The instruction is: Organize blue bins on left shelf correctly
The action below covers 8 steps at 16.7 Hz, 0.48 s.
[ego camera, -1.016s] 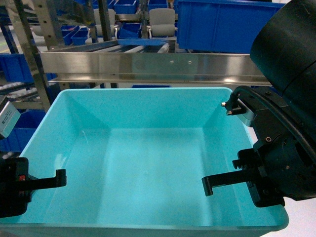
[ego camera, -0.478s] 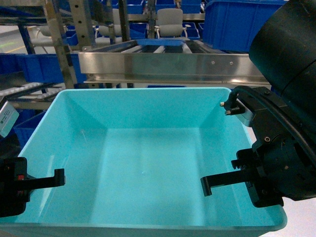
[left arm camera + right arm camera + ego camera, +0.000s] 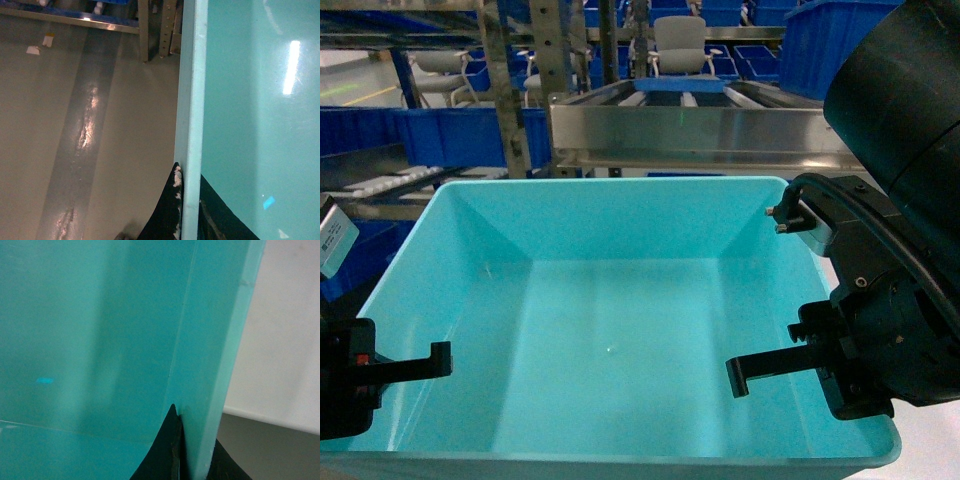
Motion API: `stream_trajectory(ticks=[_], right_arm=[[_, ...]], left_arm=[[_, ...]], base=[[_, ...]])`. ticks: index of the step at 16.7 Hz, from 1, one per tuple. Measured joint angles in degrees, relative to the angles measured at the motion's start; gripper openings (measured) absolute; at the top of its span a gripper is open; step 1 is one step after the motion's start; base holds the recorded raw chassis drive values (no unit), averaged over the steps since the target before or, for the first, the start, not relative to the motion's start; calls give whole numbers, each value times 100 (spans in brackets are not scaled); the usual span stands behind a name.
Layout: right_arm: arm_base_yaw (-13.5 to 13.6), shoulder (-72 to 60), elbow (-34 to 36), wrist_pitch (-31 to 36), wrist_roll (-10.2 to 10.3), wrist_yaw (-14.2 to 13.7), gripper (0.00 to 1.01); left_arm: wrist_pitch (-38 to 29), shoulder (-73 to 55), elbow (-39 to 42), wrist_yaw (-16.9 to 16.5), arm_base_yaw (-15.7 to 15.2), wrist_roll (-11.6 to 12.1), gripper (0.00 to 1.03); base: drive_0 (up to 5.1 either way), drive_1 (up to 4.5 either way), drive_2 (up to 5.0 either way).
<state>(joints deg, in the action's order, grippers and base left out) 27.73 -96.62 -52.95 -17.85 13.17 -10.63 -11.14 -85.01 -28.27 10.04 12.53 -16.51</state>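
Observation:
A large light turquoise blue bin (image 3: 620, 330) fills the lower head view, held up between my two arms in front of the left shelf (image 3: 705, 130), a stainless rack with white roller tracks (image 3: 660, 97). My left gripper (image 3: 390, 368) is shut on the bin's left rim. In the left wrist view its black fingers (image 3: 167, 215) sit on either side of that pale rim (image 3: 191, 100). My right gripper (image 3: 800, 362) is shut on the right rim. The right wrist view shows its dark fingers (image 3: 165, 452) pinching the wall (image 3: 210, 365). The bin is empty.
Perforated steel uprights (image 3: 500, 90) stand left of the shelf's crossbar. Darker royal-blue bins sit on racks at the left (image 3: 420, 135) and upper right (image 3: 820, 50). A grey chair (image 3: 680, 40) is behind. Below the bin's left side are bare floor (image 3: 75, 125) and a rack foot (image 3: 155, 30).
The shelf and the racks behind it have slid rightward in the head view. The bin and both grippers keep the same places in the view.

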Motion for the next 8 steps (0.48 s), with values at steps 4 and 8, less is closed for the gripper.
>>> stream_trajectory(ticks=[4, 8], right_arm=[[0, 0, 0, 0, 0, 2, 2], [0, 0, 0, -11, -2, 0, 2]], left_arm=[[-4, 0, 0, 0, 0, 0, 2], [0, 0, 0, 0, 0, 0, 2]], base=[[-507, 238, 238], [-508, 238, 238]])
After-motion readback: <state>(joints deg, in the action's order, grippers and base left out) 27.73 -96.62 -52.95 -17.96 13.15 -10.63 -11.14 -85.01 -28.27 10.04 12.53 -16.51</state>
